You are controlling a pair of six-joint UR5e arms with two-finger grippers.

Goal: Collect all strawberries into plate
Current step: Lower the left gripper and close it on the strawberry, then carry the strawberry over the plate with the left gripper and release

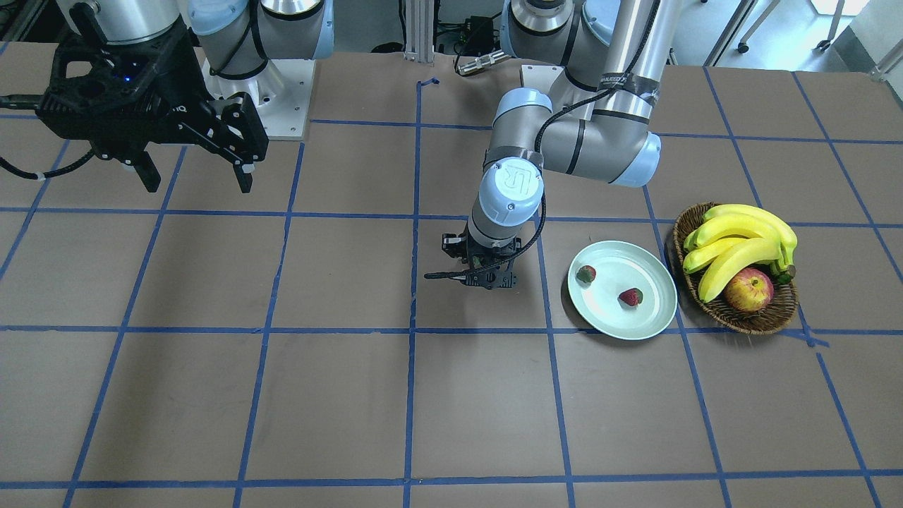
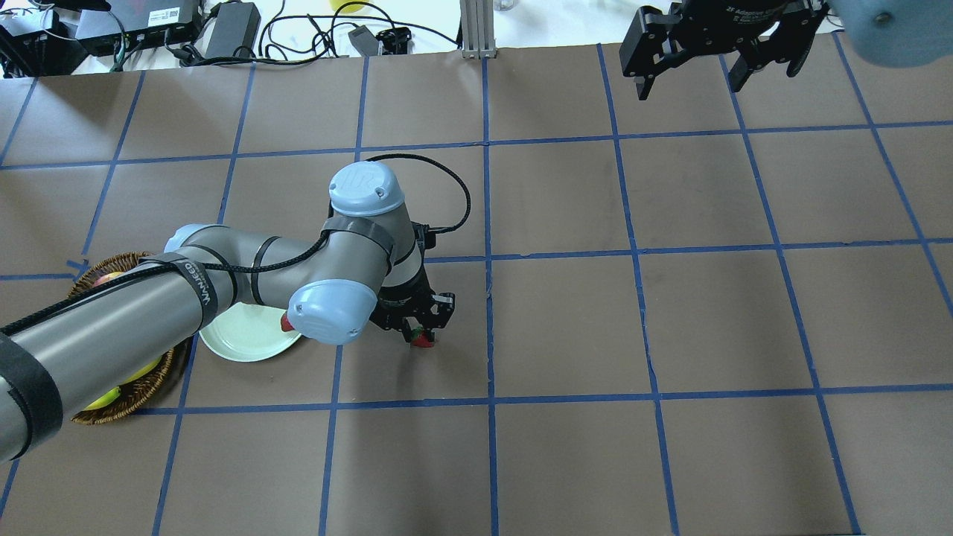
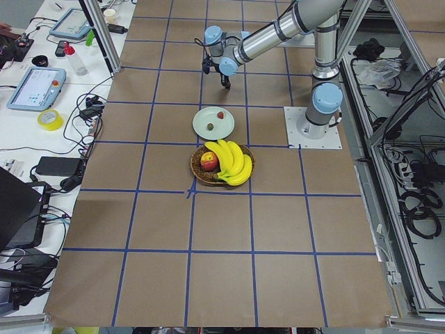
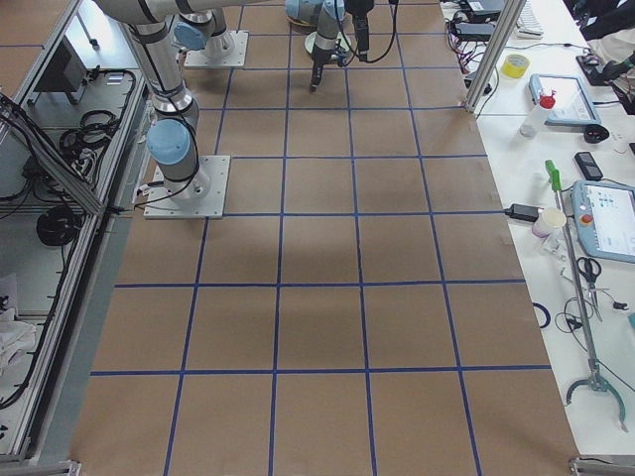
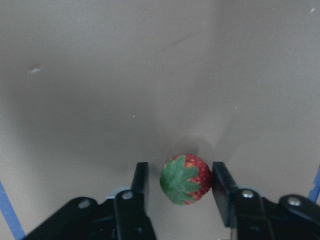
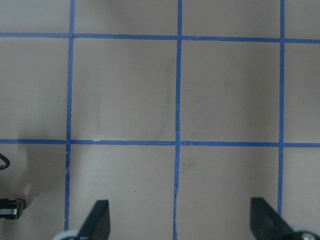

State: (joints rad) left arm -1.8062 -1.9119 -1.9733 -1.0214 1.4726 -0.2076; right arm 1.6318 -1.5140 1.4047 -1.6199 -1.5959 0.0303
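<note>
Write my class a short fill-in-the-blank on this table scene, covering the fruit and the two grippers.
1. The plate holds ___ strawberries.
2. The left gripper has a ___ between its fingers.
3. In the basket, the apple lies beside the ___.
4. The right gripper is open and holds ___.
Missing words: two; strawberry; bananas; nothing.

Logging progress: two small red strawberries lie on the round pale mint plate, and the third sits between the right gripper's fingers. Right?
Wrong gripper. Two small red strawberries do lie on the round pale mint plate, but the third strawberry sits between the fingers of the left gripper, as the left wrist view shows. The right gripper is empty.
</note>
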